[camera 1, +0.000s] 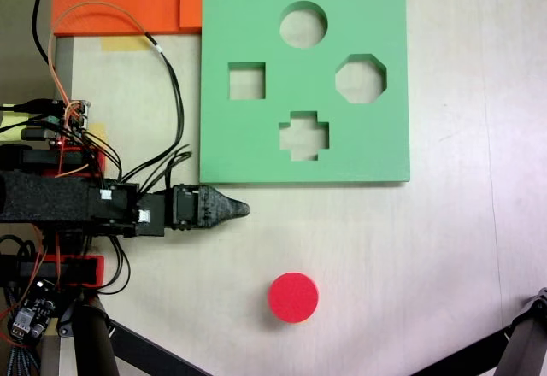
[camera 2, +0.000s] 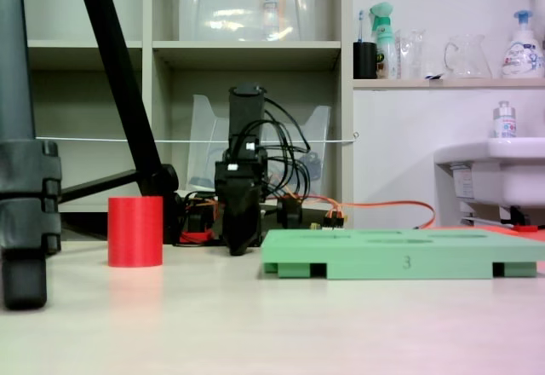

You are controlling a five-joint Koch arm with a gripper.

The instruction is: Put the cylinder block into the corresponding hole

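Observation:
The red cylinder block point(camera 1: 293, 297) point(camera 2: 134, 231) stands upright on the pale table, apart from everything else. The green foam board point(camera 1: 256, 145) point(camera 2: 400, 260) lies flat beyond it, and its circular hole point(camera 1: 303, 24) is in the board's far row. My gripper point(camera 1: 243, 208) point(camera 2: 239, 245) rests low over the table, just off the board's near left corner in the view from above. It points toward the right, shut, with nothing in it. The cylinder lies below and to the right of the tip in that view.
The board also has a square cutout point(camera 1: 246, 80), an octagonal one point(camera 1: 361, 78) and a cross-shaped one point(camera 1: 303, 134). Orange foam pieces point(camera 1: 128, 0) lie at the top left. Cables point(camera 1: 162, 77) loop beside the arm's base. Black tripod legs point(camera 1: 94, 342) point(camera 1: 521, 342) point(camera 2: 25, 179) stand near the front edge.

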